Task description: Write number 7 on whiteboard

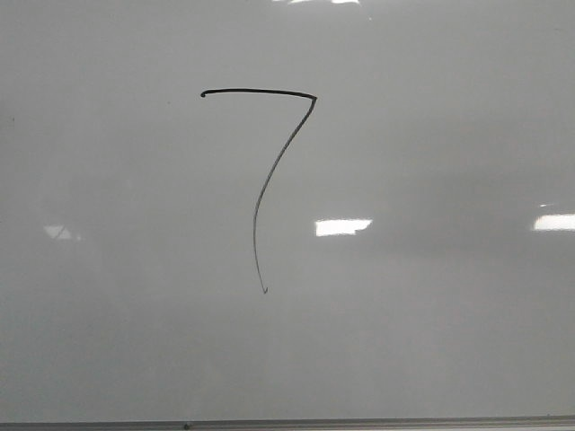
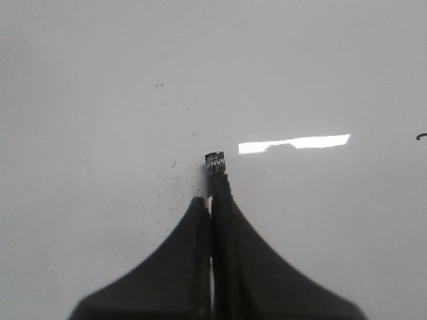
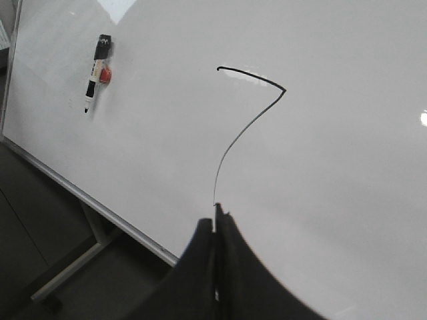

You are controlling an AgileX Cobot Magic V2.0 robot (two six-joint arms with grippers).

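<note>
Claw talk first: the right claw (image 3: 215, 223) has its two dark fingers pressed together, and nothing is held between them. Its fingertips only line up, in its own view, with the foot of the thin black hand-drawn number 7 (image 1: 269, 171), well back from the board. The left claw (image 2: 213, 200) is also pressed together, holding nothing, and beyond its fingertips shows the small dark end, with pale lettering (image 2: 215, 162), of a marker clinging to an unwritten stretch of board, with only the start of the top stroke showing at the far edge of its view.

The large glossy pale grey-white whiteboard (image 1: 108, 341) fills the front view, its thin grey metal edge strip (image 1: 359, 422) along the bottom. The figure stands a little left of centre, in the upper half: a thicker flat top stroke, then a long downstroke curving and thinning to a small hook. The black marker with a red part (image 3: 97, 70) clings to the board well apart from the figure.

To my eye the numeral is complete. Its long axis runs straight away from the right claw, so that arm is plainly the nearer, and both claws are already clear of the board.
</note>
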